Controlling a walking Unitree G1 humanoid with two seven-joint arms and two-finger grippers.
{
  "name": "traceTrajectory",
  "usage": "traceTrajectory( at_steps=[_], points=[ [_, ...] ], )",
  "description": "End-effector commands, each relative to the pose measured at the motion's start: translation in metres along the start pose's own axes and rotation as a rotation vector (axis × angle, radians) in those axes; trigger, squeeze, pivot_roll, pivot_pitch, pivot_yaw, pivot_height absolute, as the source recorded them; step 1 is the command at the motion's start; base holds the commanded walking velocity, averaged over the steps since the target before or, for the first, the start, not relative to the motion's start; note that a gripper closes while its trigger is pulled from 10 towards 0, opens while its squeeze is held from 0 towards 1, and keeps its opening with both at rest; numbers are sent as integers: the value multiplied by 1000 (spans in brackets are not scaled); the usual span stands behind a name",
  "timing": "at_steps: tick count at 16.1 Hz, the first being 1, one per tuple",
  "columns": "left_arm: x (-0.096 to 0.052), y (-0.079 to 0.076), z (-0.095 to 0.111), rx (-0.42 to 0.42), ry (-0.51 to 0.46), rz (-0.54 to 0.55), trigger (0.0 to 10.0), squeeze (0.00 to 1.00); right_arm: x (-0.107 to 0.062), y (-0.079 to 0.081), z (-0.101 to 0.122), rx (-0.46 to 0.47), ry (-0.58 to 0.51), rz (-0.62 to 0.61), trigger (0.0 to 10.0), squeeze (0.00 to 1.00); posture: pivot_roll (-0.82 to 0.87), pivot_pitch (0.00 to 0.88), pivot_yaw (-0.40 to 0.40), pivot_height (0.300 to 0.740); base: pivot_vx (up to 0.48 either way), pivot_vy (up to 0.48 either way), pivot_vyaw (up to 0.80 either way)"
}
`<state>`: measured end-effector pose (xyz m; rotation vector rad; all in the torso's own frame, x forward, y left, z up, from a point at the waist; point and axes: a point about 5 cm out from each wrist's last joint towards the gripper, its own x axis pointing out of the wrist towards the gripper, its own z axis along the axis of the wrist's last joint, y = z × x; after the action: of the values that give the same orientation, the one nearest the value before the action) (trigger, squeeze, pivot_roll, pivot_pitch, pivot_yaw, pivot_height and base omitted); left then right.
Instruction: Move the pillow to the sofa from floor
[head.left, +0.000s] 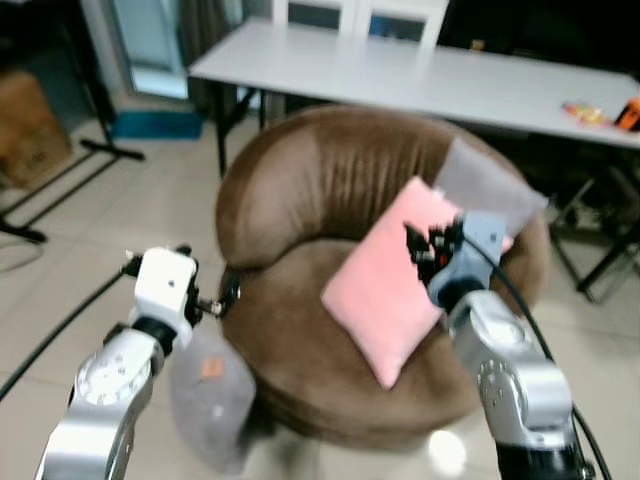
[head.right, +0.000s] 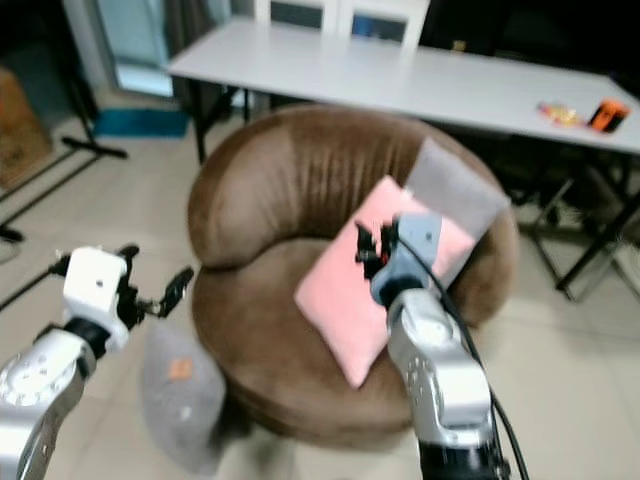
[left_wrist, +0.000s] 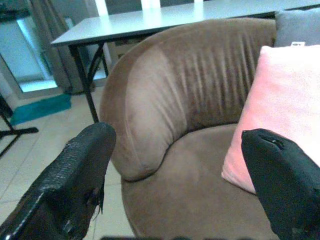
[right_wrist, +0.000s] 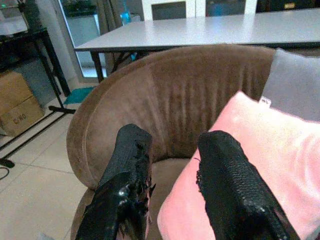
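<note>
The pink pillow (head.left: 395, 285) lies on the seat of the brown sofa (head.left: 300, 190), tilted on one corner and leaning back against a grey pillow (head.left: 490, 185) propped on the sofa's right side. A second grey pillow (head.left: 207, 395), with a small orange mark on it, is on the floor (head.left: 150, 200) against the sofa's left front, just below the left arm. If that one is the task's thing, the job is not done.

The right tool (head.left: 432, 245) hangs over the pink pillow's upper part with its fingers (right_wrist: 127, 185) parted and nothing between them; in the right wrist view the pink edge sits right next to one finger. The left tool (head.right: 155, 292) hovers at the sofa's left edge, above the floor pillow, its fingers (left_wrist: 80, 175) spread wide and empty.

The risks, as a judgement:
- The right tool is close enough to the pink pillow that a careless pull back could snag the fabric and drag it forward; it rests on a corner near the seat's front, so it could slide off onto the floor
- The left arm has to reach down beside the sofa for the floor pillow; the sofa's bulging side is near, so the arm could rub or bump it on the way
- A soft pillow pinched by two thin fingers at one edge may sag and slip out while being lifted
- The seat is free only on its left half; dropping another pillow too far right could knock the pink one off

The white surface (head.left: 420, 75) behind is well apart and no concern
</note>
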<state>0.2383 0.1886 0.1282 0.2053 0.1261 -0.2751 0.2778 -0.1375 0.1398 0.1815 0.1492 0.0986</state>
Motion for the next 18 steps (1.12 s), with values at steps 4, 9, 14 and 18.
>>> traceTrajectory(
  at_steps=[4,9,14,18],
  points=[
    [0,-1,4,-3,-25,-2,10000,0,0,-3,1,13,6,-15,10000,0,-7,0,-50,740,0,87,0],
    [3,3,9,6,-52,10,10000,0,3,5,-1,-38,15,36,10000,0,2,0,-45,740,55,0,480],
    [5,6,9,15,-49,14,10000,0,3,5,-3,-28,22,40,10000,0,5,0,-36,740,290,0,800],
    [5,5,8,15,-47,7,10000,0,2,8,-6,-46,35,77,10000,0,6,0,-35,740,292,0,800]
  ],
)
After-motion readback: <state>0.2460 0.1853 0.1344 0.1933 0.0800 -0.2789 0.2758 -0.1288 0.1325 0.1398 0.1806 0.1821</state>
